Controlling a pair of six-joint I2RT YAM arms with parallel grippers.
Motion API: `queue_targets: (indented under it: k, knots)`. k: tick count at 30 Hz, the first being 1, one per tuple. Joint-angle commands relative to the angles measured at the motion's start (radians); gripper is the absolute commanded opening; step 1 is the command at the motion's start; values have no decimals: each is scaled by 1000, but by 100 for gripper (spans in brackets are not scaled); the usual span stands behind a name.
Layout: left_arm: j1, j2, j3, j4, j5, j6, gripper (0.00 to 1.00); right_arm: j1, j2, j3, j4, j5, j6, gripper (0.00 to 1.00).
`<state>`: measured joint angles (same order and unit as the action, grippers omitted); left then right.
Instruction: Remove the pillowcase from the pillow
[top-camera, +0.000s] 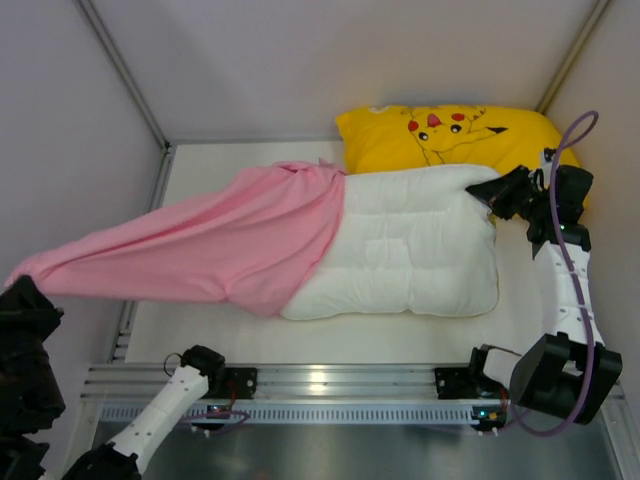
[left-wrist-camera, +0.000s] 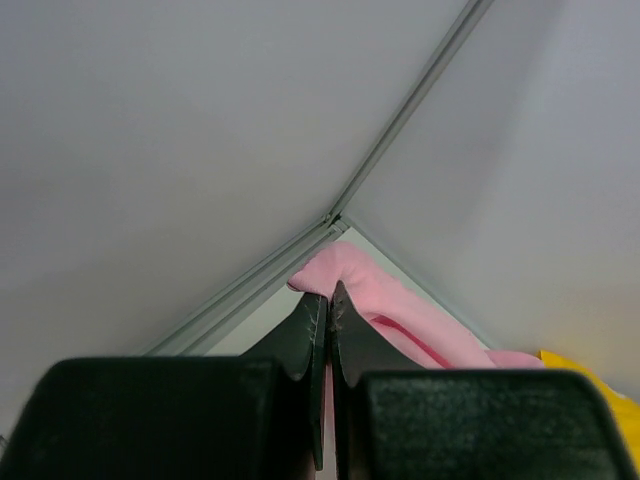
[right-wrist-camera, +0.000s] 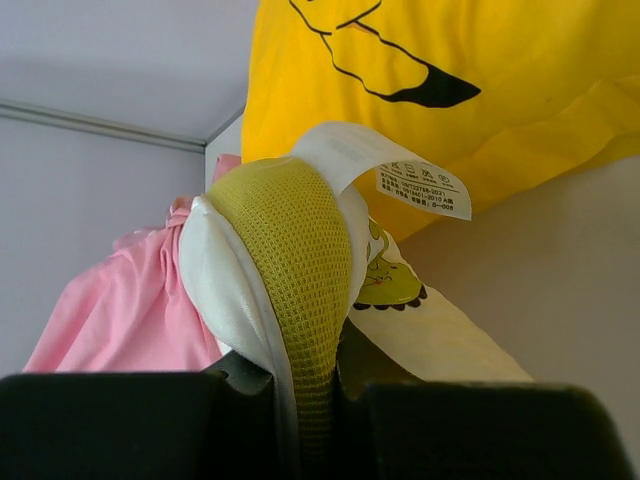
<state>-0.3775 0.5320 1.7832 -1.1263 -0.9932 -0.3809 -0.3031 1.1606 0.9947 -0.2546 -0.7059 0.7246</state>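
Setting: white table (top-camera: 200, 165) inside a pale-walled enclosure. Grey metal posts run up the corners.

Left gripper (left-wrist-camera: 328, 300): jaws closed to a thin slit, pinching a fold of the pink pillowcase (top-camera: 220, 240). It sits well to the left of the pillow, past the table's left edge. In the overhead view its body is cut off by the frame.

Pillowcase: drawn out in a long taper from that grip rightward to the pillow (top-camera: 410, 250). Its wide mouth covers the pillow's left end, and how far the pillow reaches inside is hidden.

Right gripper (right-wrist-camera: 300, 375): jaws nearly closed, clamped on the pillow's far right corner. The yellow mesh trim (right-wrist-camera: 290, 260) and white fabric bulge up between the fingers, and the fingertips themselves are buried under them.

Care label (right-wrist-camera: 400, 170): white, curling off that same corner. The print is too small to read.

Pillow: plump, white and quilted, held up by its far right corner over the middle-right of the table with most of it bare.

Yellow cartoon-print pillow (top-camera: 450, 135): touches the pillow's far edge and is partly hidden behind it.

Purple cable (top-camera: 560, 150): loops along the right arm, right of the pillow.

Aluminium rail (top-camera: 340, 380): near side of the pillow, carrying both arm bases.
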Motion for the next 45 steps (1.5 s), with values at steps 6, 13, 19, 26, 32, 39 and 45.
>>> queue_targets:
  k: [6, 13, 19, 26, 32, 39, 45]
  knots:
    - [-43, -41, 41, 11, -107, 28, 0, 13, -10, 36, 133, 46, 27, 0]
    - [-67, -56, 84, 0, -142, 46, 0, 13, -10, 38, 127, 49, 19, 0]
    - [-69, -52, 148, -1, -137, 80, 0, 15, -10, 38, 129, 49, 19, 0]
    - [-69, -50, 202, -1, -116, 105, 0, 16, -9, 41, 127, 49, 21, 0]
    - [-75, -44, 193, -1, -93, 99, 0, 16, -9, 39, 126, 48, 19, 0]
    - [-101, -9, 69, 0, 175, 25, 0, 36, -9, 41, 126, 54, 19, 0]
    - [-104, 210, -152, 3, 546, -6, 0, 82, -18, 44, 121, 55, 19, 0]
